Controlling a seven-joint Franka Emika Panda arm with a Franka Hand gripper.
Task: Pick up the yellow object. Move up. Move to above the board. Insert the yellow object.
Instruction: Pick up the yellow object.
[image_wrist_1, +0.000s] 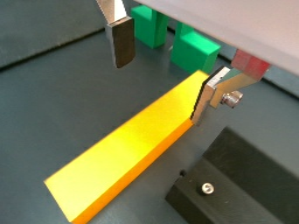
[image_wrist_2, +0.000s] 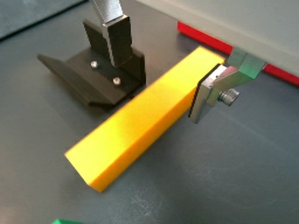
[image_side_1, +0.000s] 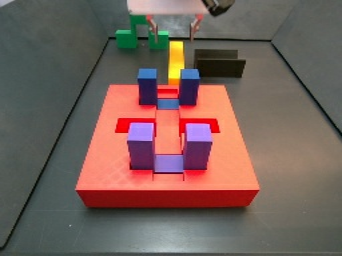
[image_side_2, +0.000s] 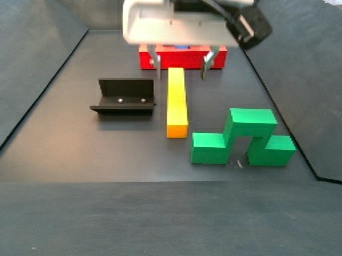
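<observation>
The yellow object (image_side_2: 177, 100) is a long yellow-orange bar lying flat on the dark floor between the board and the green blocks. It also shows in both wrist views (image_wrist_1: 128, 153) (image_wrist_2: 140, 114). My gripper (image_side_2: 178, 62) is well above the bar's middle, open, with one finger on each side of the bar. Both fingers are above the bar, clear of its sides. The board is a thick red slab with blue and purple upright blocks.
Green blocks (image_side_2: 242, 138) stand past the bar's far end and show in a wrist view (image_wrist_1: 176, 39). The fixture (image_side_2: 122, 98), dark and L-shaped, stands beside the bar close to one finger (image_wrist_2: 114, 39). Dark walls enclose the floor.
</observation>
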